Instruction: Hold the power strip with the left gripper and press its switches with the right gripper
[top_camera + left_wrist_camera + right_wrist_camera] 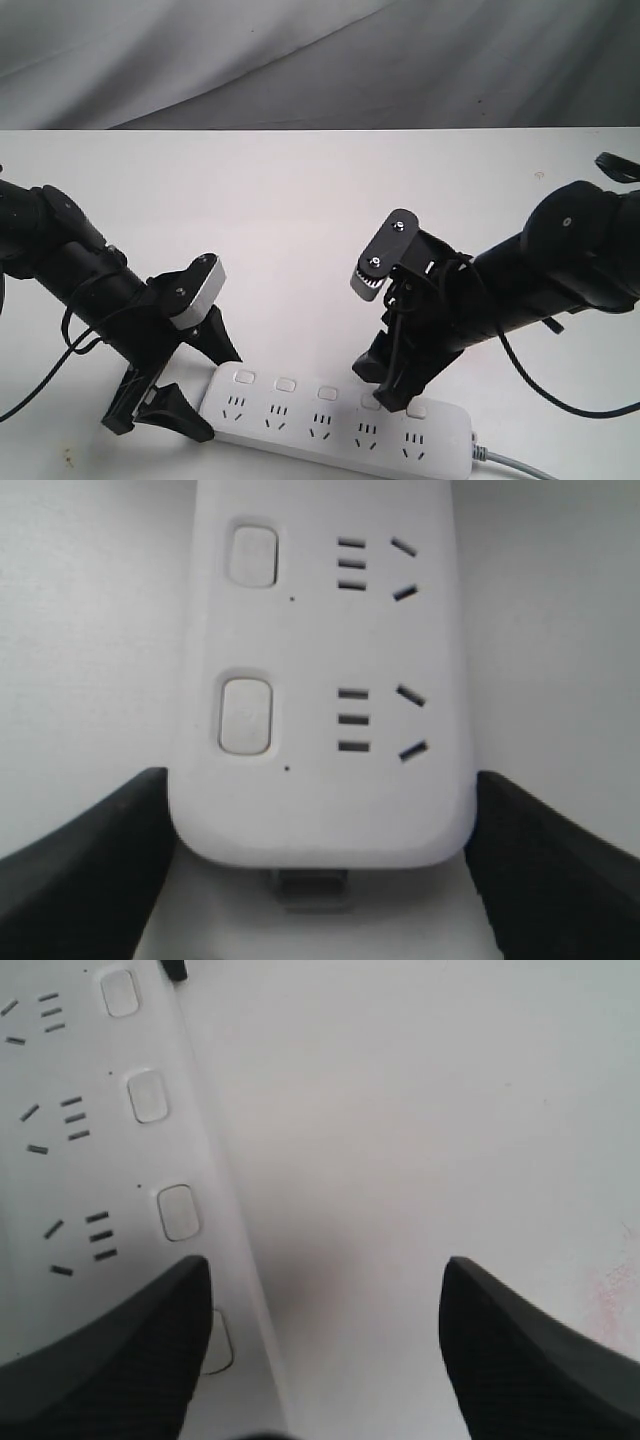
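The white power strip [335, 425] lies flat at the table's front, its grey cord [512, 462] leaving the right end. Its switches [286, 384] run along the far edge. My left gripper [214, 395] straddles the strip's left end. In the left wrist view the gripper [320, 780] has both black fingers [110, 860] pressed against the sides of the power strip [320, 810], below two switches [247, 715]. My right gripper [385, 388] hovers over the fourth switch. In the right wrist view this gripper [325, 1265] is open, one finger [120, 1360] half covering a switch [220, 1345], the other over bare table.
The white table [300, 220] runs back to a far edge below a grey cloth backdrop [300, 60]. Loose black cables [560, 400] hang from the right arm. A faint pink stain [610, 1300] marks the tabletop beside the right gripper.
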